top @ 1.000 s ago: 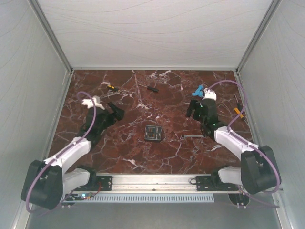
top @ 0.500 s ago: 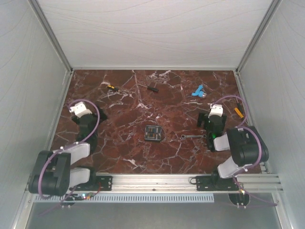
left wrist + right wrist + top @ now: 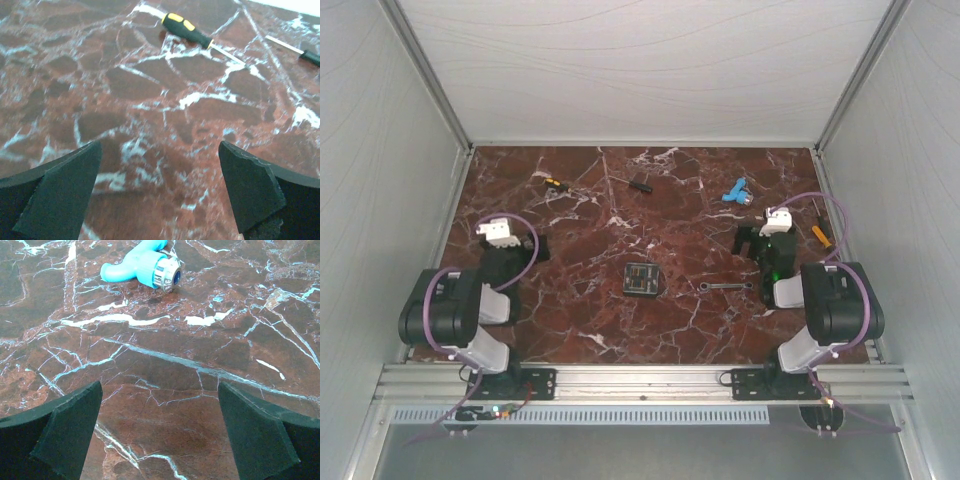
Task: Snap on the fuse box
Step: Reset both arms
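Note:
The fuse box (image 3: pixel 641 279), a small black square with tiny coloured fuses on its face, lies flat on the marble table (image 3: pixel 590 330) near the middle, between the two arms. No gripper touches it. My left gripper (image 3: pixel 515 246) sits folded back at the left, well away from the box. In the left wrist view the left gripper (image 3: pixel 159 150) is open over bare marble. My right gripper (image 3: pixel 757 240) is drawn back at the right. The right wrist view shows the right gripper (image 3: pixel 160 387) open and empty. The box is outside both wrist views.
A yellow-and-black screwdriver (image 3: pixel 553 183) (image 3: pixel 187 27) and a black screwdriver (image 3: pixel 638 184) (image 3: pixel 310 56) lie at the back. A blue fitting (image 3: pixel 735 192) (image 3: pixel 142 262) lies ahead of the right gripper. A small wrench (image 3: pixel 725 286) lies right of the box, an orange screwdriver (image 3: pixel 820 233) by the right wall.
Both arms have folded back toward their bases, away from the table's middle. The right gripper's jaws have spread wider. The fuse box has not moved.

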Available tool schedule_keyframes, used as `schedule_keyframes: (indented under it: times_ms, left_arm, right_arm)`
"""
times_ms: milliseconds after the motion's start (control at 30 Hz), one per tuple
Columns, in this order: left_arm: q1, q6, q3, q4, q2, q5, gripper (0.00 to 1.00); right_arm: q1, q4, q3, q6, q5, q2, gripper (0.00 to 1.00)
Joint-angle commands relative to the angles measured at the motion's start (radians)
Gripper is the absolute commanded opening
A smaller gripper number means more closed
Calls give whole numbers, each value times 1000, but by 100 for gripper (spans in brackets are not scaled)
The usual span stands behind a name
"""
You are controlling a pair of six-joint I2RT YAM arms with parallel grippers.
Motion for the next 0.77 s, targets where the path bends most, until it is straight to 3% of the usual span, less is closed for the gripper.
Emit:
schedule_keyframes:
  times_ms: [0, 67, 267, 733]
  left_arm:
    - [-6, 40, 122, -15, -10, 72, 100]
    - [-6, 44, 101, 50, -4, 81, 100]
    - [-38, 110, 141, -22, -1, 133, 100]
    - [-38, 113, 140, -19, 2, 142, 100]
  right_arm:
    - [-4, 58, 7, -2, -17, -9, 98]
    - [-5, 57, 7, -2, -17, -10, 98]
    - [-4, 57, 7, -2, -18, -11, 98]
    - [-4, 57, 7, -2, -18, -9, 98]
